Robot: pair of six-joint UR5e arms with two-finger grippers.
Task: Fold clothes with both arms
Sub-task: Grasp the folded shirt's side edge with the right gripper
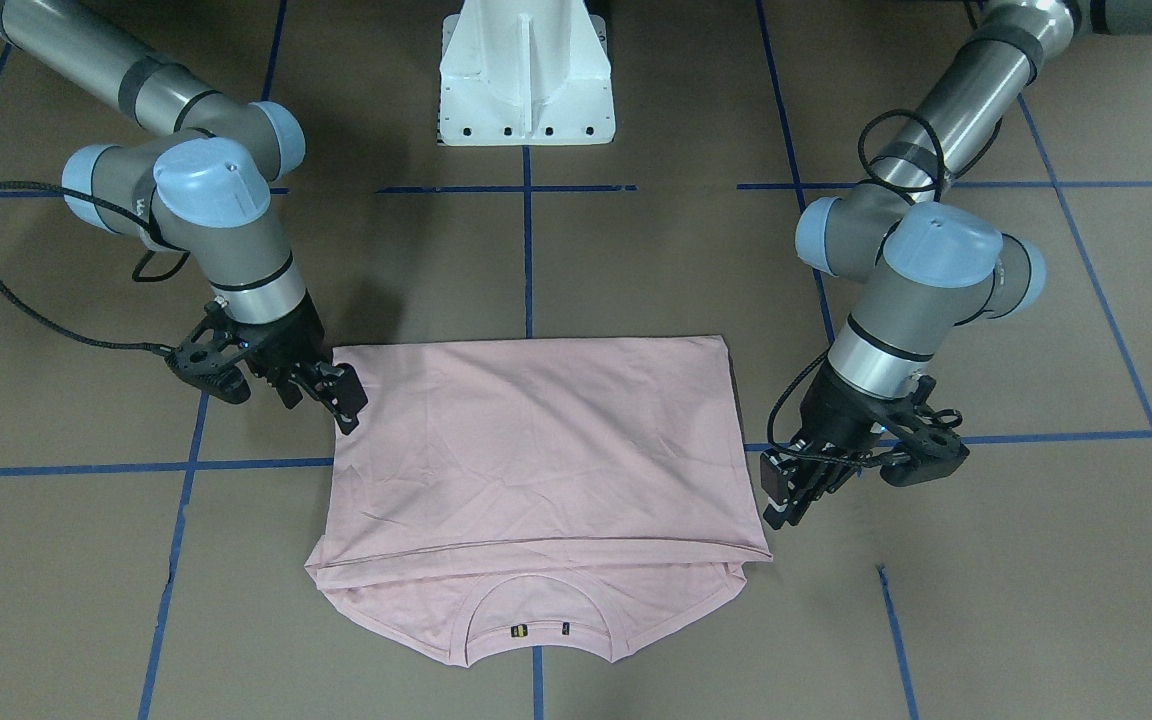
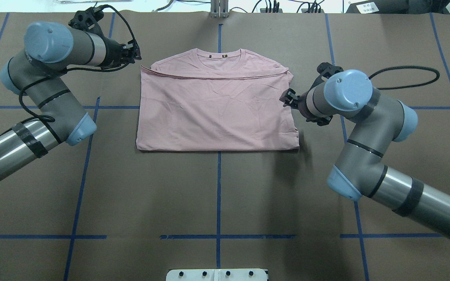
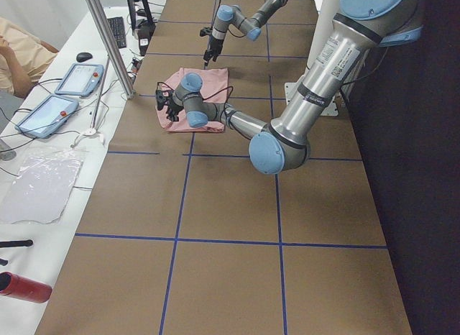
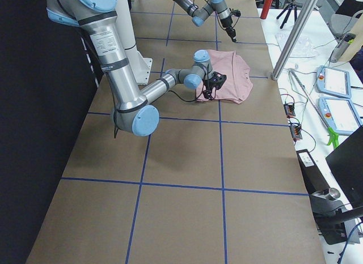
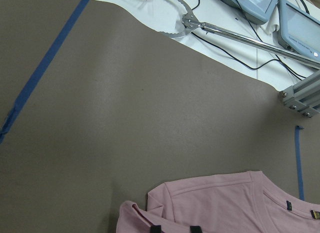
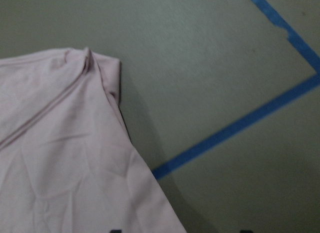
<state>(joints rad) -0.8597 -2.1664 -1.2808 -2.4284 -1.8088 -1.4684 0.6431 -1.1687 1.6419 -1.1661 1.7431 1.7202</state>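
The pale pink T-shirt [image 1: 536,450] lies flat on the brown table, folded across, with its lower half laid up over the chest. The ribbed collar [image 1: 536,612] shows at the far edge [image 2: 219,54]. The print is hidden. My left gripper [image 1: 781,495] is open and empty, just off the shirt's far left corner [image 2: 134,52]. Its fingertips [image 5: 156,228] show above that corner. My right gripper [image 1: 341,398] is open and empty at the shirt's right edge [image 2: 286,97], with the shirt's corner [image 6: 60,158] below it.
The white pedestal base [image 1: 526,80] stands at the robot's side of the table. Blue tape lines [image 2: 218,187] cross the brown surface. Beyond the far edge are an aluminium post [image 3: 108,40], tablets [image 3: 68,80] and cables. A seated person [image 3: 14,58] is there.
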